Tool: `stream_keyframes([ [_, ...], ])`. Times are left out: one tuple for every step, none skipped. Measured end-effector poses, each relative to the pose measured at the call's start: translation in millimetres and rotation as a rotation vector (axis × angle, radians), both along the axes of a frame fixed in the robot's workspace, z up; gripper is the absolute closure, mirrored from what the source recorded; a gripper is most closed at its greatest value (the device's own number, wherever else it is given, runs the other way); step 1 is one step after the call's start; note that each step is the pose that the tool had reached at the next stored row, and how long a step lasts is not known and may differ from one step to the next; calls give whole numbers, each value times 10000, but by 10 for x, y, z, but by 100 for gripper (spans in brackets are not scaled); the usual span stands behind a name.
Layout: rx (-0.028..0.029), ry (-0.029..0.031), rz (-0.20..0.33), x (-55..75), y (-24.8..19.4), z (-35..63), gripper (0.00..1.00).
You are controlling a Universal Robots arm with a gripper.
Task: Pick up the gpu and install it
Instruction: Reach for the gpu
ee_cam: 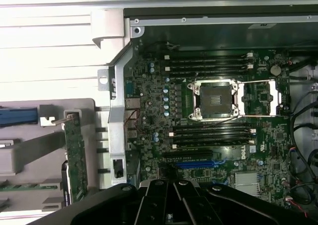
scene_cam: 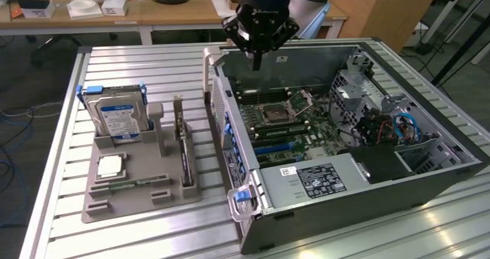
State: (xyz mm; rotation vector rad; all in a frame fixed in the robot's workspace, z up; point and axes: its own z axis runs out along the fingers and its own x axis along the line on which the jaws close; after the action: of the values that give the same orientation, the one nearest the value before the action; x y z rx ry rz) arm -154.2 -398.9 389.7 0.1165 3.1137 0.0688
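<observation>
Aluminium slat table (scene_cam: pixel 137 69) bears gpu (scene_cam: pixel 181 139); wooden desk (scene_cam: pixel 153 16) behind.

An open computer case (scene_cam: pixel 360 207) lies on its side on the slatted metal surface (scene_cam: pixel 137 58). Inside the case, a green motherboard (scene_cam: pixel 318 135) shows an open processor socket (scene_cam: pixel 273 113). Blue cables (scene_cam: pixel 405 124) sit toward the exterior view's right. Beside the case, on the exterior view's left, a grey tray (scene_cam: pixel 126 198) holds an upright hard drive (scene_cam: pixel 116 116) and a flat silver chip (scene_cam: pixel 110 166).
</observation>
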Motion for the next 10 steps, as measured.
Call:
stream_keyframes([
  [1,0,0,-15,0,-2,89],
  [0,-1,-1,-27,0,-3,89],
  [1,-1,-1,-42,0,-4,89],
  [1,-1,-1,-56,0,-6,89],
  [0,0,-1,-69,0,-6,89],
  [0,0,-1,-84,0,-7,89],
  [0,0,-1,-98,0,-9,89],
  [0,0,-1,-112,0,-10,89],
  [0,0,-1,-125,0,-11,89],
  [1,0,0,-137,0,-13,89],
])
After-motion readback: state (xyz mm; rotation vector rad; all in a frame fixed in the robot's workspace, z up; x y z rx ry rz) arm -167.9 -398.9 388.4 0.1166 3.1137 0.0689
